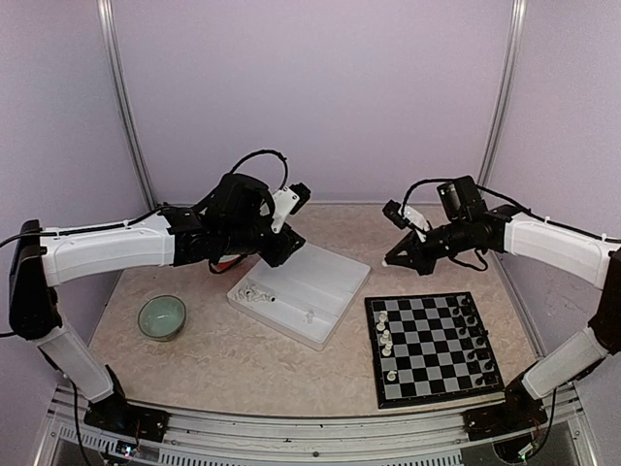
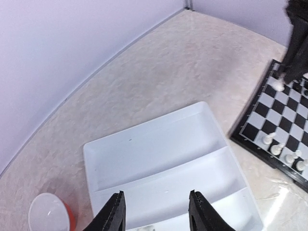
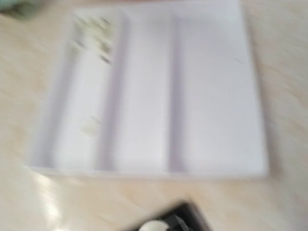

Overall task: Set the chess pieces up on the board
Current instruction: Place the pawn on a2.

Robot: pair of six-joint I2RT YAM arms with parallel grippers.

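Observation:
The board [image 1: 434,351] lies at the front right, with white chess pieces [image 1: 385,340] down its left side and black ones [image 1: 470,335] down its right. More pieces [image 1: 254,294] lie in the left compartment of a white tray [image 1: 325,282]. My left gripper [image 2: 156,211] hangs open above the tray with nothing between its fingers. My right gripper [image 1: 391,260] hovers between the tray and the board's far left corner. In the blurred right wrist view its jaws [image 3: 168,224] look shut on a small white piece [image 3: 154,225].
A green bowl [image 1: 162,317] stands at the front left. A red and white cup [image 2: 48,214] sits left of the tray, under my left arm. Purple walls close off the back and both sides.

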